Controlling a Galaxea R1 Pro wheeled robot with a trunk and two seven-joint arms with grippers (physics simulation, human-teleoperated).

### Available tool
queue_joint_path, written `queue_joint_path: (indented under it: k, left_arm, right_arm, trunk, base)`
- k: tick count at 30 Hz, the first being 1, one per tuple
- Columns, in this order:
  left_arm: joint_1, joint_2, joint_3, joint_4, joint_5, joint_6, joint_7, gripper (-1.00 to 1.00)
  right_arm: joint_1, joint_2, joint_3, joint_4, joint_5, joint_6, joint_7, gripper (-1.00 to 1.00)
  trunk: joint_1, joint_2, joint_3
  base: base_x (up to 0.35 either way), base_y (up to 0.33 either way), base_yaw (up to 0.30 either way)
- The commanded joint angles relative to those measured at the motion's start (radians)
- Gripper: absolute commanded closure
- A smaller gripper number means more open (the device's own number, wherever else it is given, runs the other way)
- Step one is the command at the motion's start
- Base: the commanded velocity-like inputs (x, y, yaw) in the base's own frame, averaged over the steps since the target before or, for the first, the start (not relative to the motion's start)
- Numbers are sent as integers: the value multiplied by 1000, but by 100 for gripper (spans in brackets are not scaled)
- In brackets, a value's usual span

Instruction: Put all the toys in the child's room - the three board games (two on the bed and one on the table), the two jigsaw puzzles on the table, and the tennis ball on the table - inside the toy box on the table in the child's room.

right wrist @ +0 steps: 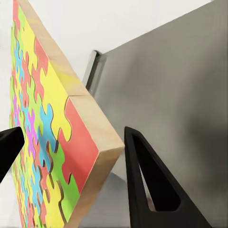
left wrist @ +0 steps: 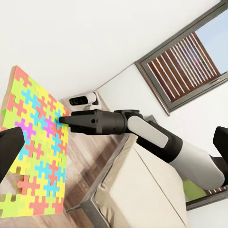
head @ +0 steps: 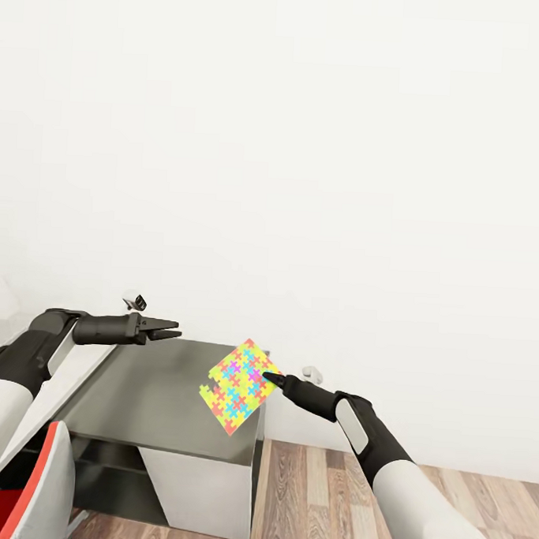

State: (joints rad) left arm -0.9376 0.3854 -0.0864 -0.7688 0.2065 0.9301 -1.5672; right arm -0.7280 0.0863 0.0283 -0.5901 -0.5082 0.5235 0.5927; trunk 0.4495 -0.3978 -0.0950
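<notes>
Over the smooth grey table (head: 144,393), the right claw (head: 268,377) pinches a flat wood-edged jigsaw puzzle (head: 240,386); left claw (head: 174,330) wide open, empty.

right hand (left wrist: 64,119) pinches the tilted jigsaw puzzle (left wrist: 35,152) at its edge; slatted window (left wrist: 183,66) beyond

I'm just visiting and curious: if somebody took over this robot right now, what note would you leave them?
Right gripper: shut on a jigsaw puzzle, held tilted above the grey table.
Left gripper: open, holding nothing, above the table's far edge.
Done: one puzzle lifted.
Left: carry this puzzle to the toy box and drop it in, then collect the other toys.
</notes>
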Motion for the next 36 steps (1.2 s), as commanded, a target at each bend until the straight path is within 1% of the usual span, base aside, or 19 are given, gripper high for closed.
queue_joint_path:
  k: [1,18,23,36]
  left_arm:
    - [-1,1,-4,0,3,10,-4,-100]
    - [-1,1,-4,1,4,10,-4,-100]
    - [-1,1,-4,0,4,10,-4,-100]
    - [-1,1,-4,-4,3,10,-4,-100]
  right_arm:
    - [-1,0,1,-1,-9,8,-7,100]
    - [-1,0,1,0,-9,8,-6,100]
    - [-1,0,1,0,-9,7,-7,100]
    - [-1,0,-1,0,-9,9,-7,100]
  trunk:
    - [1,-2,-2]
    - [1,-2,15]
    - [1,-2,16]
    - [1,-2,16]
  base:
    - [-59,0,158]
    - [-8,0,216]
    - [0,0,67]
    - [0,0,4]
